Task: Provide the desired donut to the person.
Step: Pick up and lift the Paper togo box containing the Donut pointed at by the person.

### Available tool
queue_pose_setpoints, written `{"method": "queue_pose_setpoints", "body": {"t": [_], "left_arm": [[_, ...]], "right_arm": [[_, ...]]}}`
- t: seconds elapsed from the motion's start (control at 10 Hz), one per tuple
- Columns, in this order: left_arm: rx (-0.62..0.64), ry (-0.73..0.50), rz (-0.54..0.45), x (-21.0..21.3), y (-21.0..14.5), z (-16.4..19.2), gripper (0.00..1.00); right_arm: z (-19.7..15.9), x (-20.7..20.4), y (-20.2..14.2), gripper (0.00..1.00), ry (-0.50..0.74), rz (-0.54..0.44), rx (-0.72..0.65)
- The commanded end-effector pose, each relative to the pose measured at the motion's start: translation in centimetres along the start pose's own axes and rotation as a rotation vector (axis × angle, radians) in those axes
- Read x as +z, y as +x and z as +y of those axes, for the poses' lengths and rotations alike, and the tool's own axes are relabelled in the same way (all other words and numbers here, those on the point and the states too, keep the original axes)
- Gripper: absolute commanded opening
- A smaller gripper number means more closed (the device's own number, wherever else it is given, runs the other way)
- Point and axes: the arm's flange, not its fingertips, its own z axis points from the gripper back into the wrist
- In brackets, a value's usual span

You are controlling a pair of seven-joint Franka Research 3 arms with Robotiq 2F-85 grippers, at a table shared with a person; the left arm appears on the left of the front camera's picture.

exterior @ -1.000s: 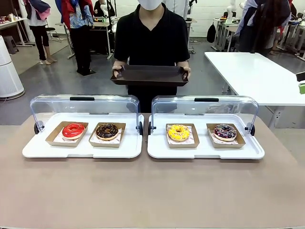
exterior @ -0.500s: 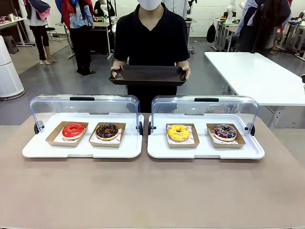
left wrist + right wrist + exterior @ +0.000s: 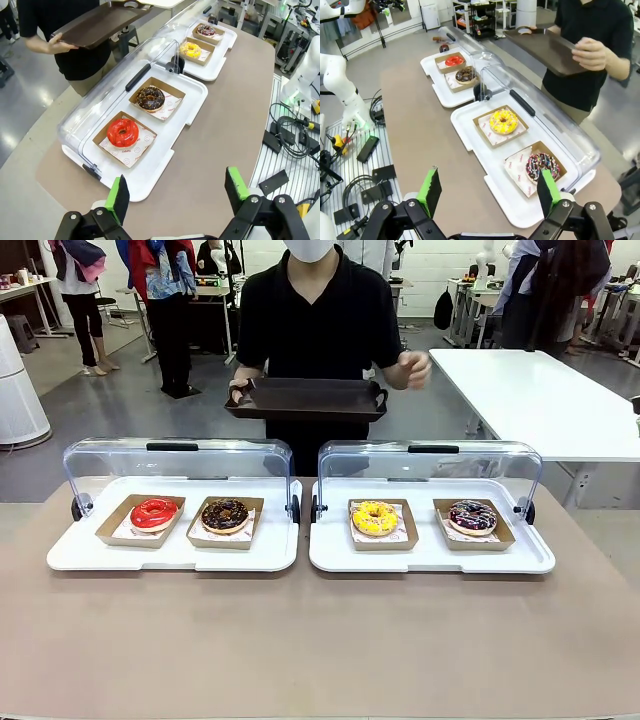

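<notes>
Nearest: left claw [image 3: 177,189] and right claw [image 3: 489,189], both agape, empty, well apart from the donuts. On the table [image 3: 300,640], beneath swung-back clear lids [image 3: 430,455]: red donut [image 3: 153,512], chocolate donut [image 3: 224,514], yellow donut [image 3: 375,517], sprinkled donut [image 3: 472,516]. Beyond: person [image 3: 318,320], brown tray [image 3: 306,398] held one-handed. Risk: choice unindicated, wrong donut taken; lid struck on approach.

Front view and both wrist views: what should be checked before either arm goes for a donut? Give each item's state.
1. Open, empty left gripper: ok.
2. Open, empty right gripper: ok.
3. Left case's lid and right case's lid swung up: ok.
4. The red donut, chocolate donut, yellow donut and sprinkled donut each in a paper tray: ok.
5. Person's brown tray held out: ok.
6. Desired donut indicated: cannot tell; the person's free hand points at none.
</notes>
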Motion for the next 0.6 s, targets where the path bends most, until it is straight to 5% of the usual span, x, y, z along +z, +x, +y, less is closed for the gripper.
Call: {"method": "queue_pose_setpoints", "body": {"t": [0.0,0.5], "left_arm": [[-0.011,-0.008,-0.015,0.01,0.06,0.04,1.00],[0.019,-0.006,-0.040,0.35,0.46,0.01,1.00]], "right_arm": [[-0.25,-0.13,-0.08,1.00,0.008,-0.004,0.009],[-0.25,-0.13,-0.08,1.00,0.008,-0.004,0.009]]}}
